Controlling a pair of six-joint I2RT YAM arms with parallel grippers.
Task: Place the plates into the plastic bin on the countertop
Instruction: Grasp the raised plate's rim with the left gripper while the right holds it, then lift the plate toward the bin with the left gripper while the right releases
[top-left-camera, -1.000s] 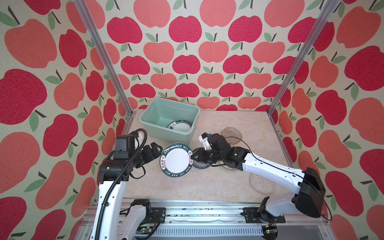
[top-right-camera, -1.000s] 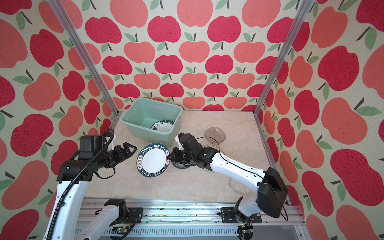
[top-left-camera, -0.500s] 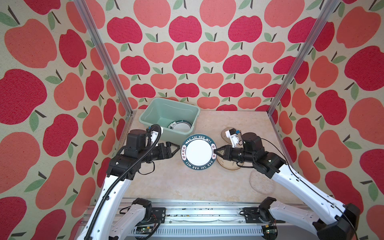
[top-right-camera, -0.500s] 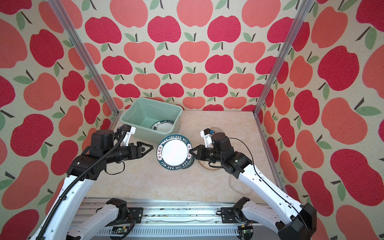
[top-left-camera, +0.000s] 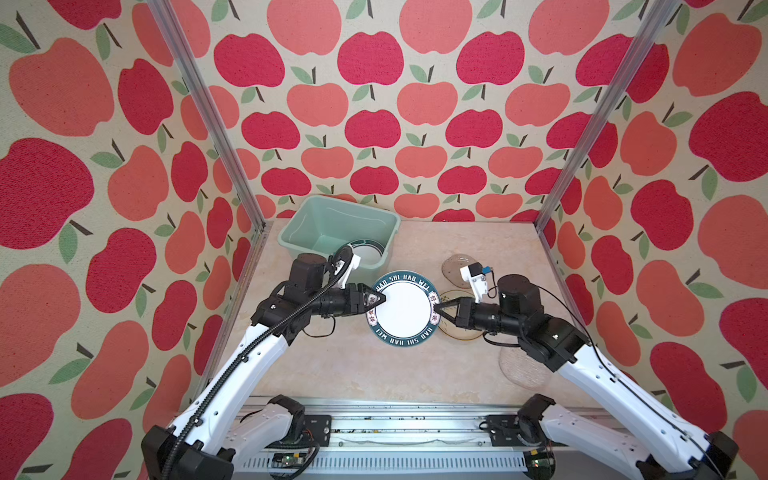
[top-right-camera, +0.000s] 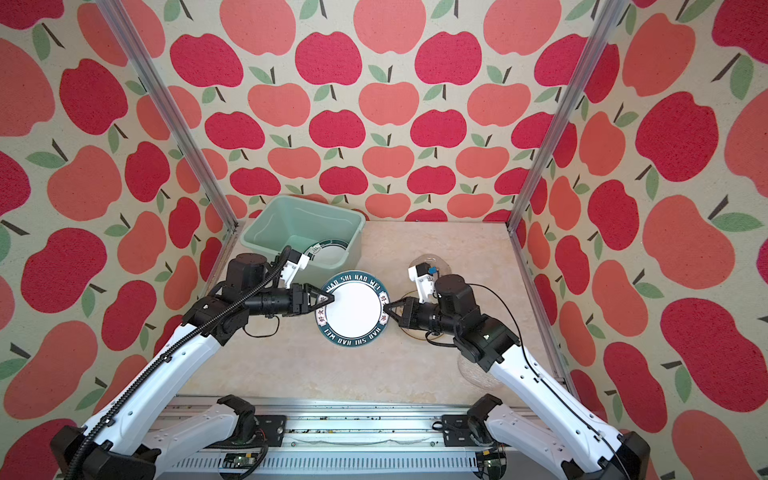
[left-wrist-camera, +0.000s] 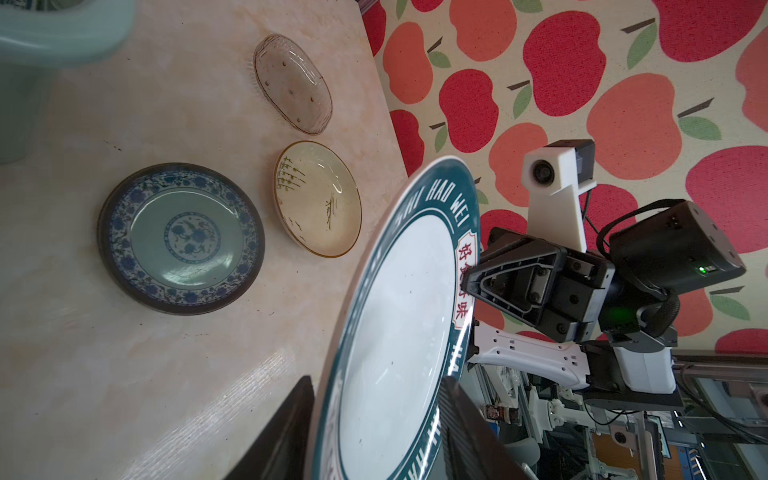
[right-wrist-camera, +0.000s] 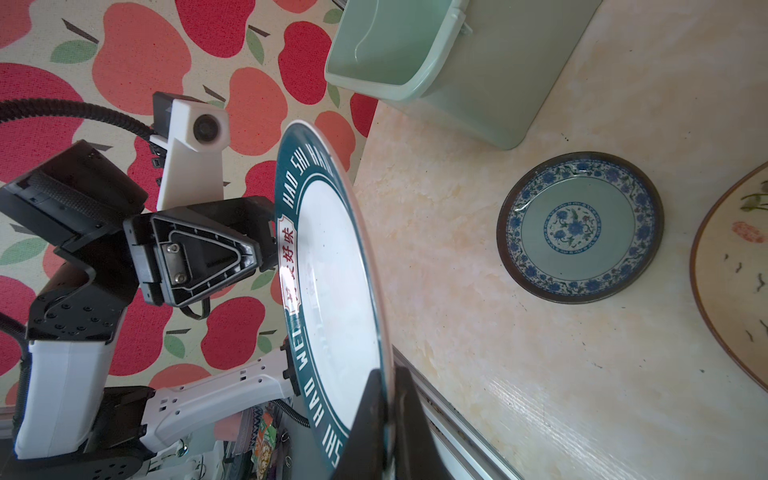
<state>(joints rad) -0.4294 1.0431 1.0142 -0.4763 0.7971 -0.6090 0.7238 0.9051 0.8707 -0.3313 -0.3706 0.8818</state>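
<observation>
Both top views: your lettered plate (top-left-camera: 402, 308) held up over counter (top-left-camera: 353, 374), between both arms, near plastic bin (top-left-camera: 291, 243). Left pincer (top-left-camera: 379, 298) at its left rim, right pincer (top-left-camera: 436, 308) at its right rim.
Left wrist: left pincer jaws partly apart, straddling rim, can't tell if pads touch. Blue-and-white patterned plate (left-wrist-camera: 180, 237) sits on counter beneath.
Right wrist: right pincer clamped tight on rim.
</observation>
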